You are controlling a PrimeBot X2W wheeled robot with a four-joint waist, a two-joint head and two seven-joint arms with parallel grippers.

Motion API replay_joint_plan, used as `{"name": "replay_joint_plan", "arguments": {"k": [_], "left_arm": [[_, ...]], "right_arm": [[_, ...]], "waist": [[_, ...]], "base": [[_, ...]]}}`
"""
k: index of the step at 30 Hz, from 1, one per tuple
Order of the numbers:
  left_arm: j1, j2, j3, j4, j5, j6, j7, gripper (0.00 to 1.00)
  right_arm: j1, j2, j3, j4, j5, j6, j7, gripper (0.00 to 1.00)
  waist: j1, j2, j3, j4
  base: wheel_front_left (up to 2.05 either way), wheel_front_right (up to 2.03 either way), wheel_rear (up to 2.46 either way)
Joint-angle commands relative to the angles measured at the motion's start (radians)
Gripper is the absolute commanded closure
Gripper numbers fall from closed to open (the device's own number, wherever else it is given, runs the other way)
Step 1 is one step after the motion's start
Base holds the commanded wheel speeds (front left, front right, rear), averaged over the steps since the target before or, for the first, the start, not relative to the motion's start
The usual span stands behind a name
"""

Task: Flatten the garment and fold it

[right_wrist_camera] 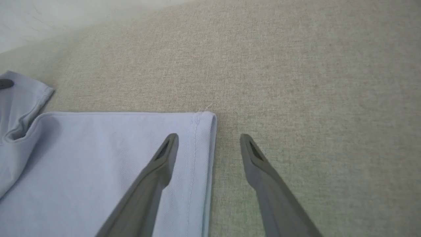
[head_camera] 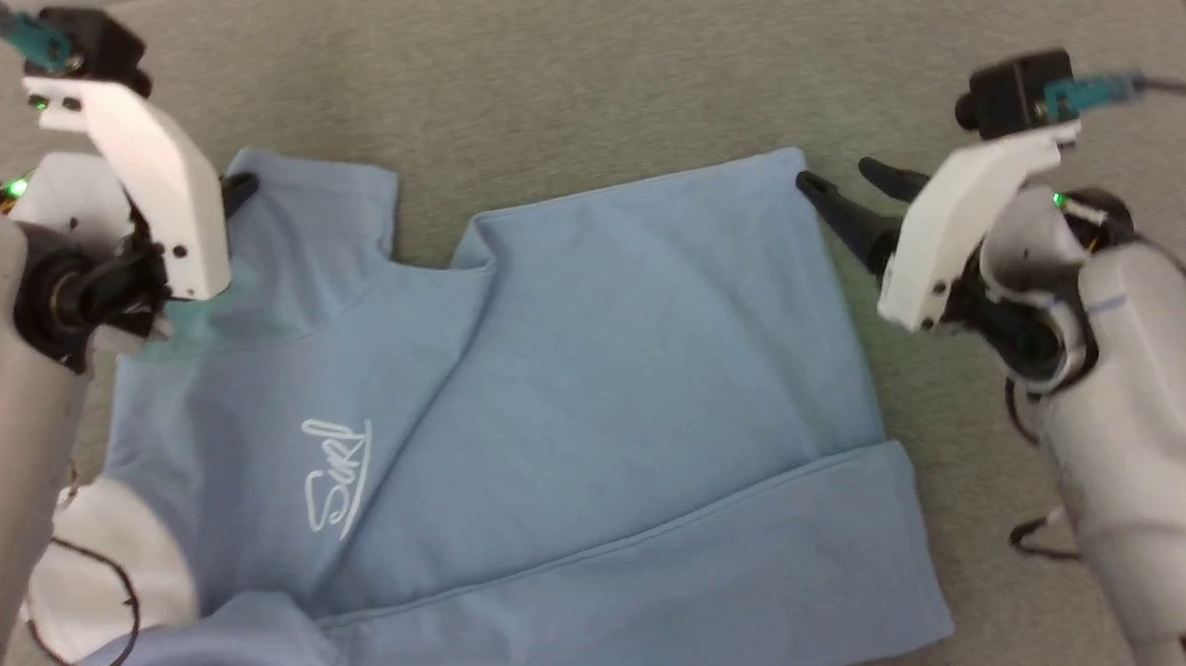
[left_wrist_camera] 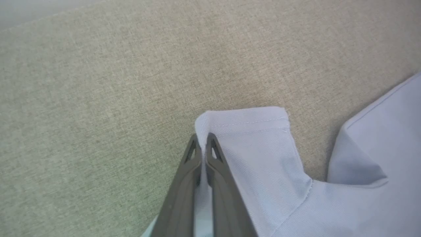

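We're over the cloth-covered bench, and the garment is spread across the middle of it, logo side up, sleeves toward our left and hem toward our right. Flattening looks largely done: the body lies smooth, with only a few soft creases. Along the near edge a strip appears to be folded over the body, so one fold may already be in, though we can't be sure. The far side is what's left. Our left end effector is clamped shut on the far sleeve, cloth pinched at its outer corner. Our right end effector stands open, straddling the far hem corner, one finger over cloth, the other over bare bench, nothing gripped yet. The small white logo lies uncovered.
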Motion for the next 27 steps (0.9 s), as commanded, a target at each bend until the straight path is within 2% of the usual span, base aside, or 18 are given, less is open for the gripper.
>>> {"name": "replay_joint_plan", "arguments": {"k": [1, 7, 8, 9, 10, 11, 15, 21, 27], "left_arm": [[-0.012, -0.011, 0.001, -0.016, 0.006, -0.012, -0.02, 1.0], [-0.031, -0.025, -0.002, -0.057, 0.011, -0.032, -0.077, 1.0], [-0.031, -0.027, -0.004, -0.059, 0.012, -0.033, -0.083, 1.0], [-0.03, -0.028, -0.005, -0.059, 0.012, -0.035, -0.088, 1.0], [-0.029, -0.03, -0.006, -0.058, 0.012, -0.036, -0.092, 1.0], [-0.028, -0.031, -0.007, -0.057, 0.011, -0.037, -0.097, 1.0], [-0.016, -0.032, -0.009, -0.047, 0.01, -0.042, -0.123, 1.0], [-0.011, -0.03, 0.021, -0.038, 0.013, -0.044, -0.218, 1.0], [0.048, -0.007, 0.054, -0.083, 0.016, -0.037, -0.315, 1.0]], "right_arm": [[-0.044, -0.01, 0.006, 0.047, 0.004, -0.001, 0.023, 0.0], [-0.177, -0.009, 0.033, 0.26, -0.002, -0.001, 0.125, 0.0], [-0.188, -0.008, 0.041, 0.294, 0.0, -0.001, 0.156, 0.21], [-0.196, -0.007, 0.05, 0.324, 0.002, -0.001, 0.186, 0.61], [-0.202, -0.007, 0.062, 0.346, 0.001, -0.001, 0.214, 0.94], [-0.207, -0.006, 0.071, 0.364, 0.005, -0.001, 0.238, 1.0], [-0.223, -0.019, 0.096, 0.374, 0.01, -0.001, 0.237, 1.0], [-0.248, -0.058, 0.071, 0.311, -0.001, -0.001, 0.045, 1.0], [-0.19, -0.1, 0.052, 0.23, 0.007, -0.001, -0.044, 1.0]], "waist": [[-0.0001, 0.0, 0.012, 0.053], [-0.0001, 0.0, 0.039, 0.097], [-0.0001, 0.0, 0.041, 0.103], [-0.0001, 0.0, 0.041, 0.108], [-0.0001, 0.0, 0.04, 0.112], [-0.0001, 0.0, 0.039, 0.115], [-0.0001, 0.0, 0.022, 0.122], [-0.0001, 0.0, -0.031, 0.125], [-0.0001, 0.0, -0.123, 0.139]], "base": [[0.0, 0.0, 0.0], [0.0, 0.0, 0.0], [0.0, 0.0, 0.0], [0.0, 0.0, 0.0], [0.0, 0.0, 0.0], [0.0, 0.0, 0.0], [0.0, 0.0, 0.0], [0.0, 0.0, 0.0], [0.0, 0.0, 0.0]]}}
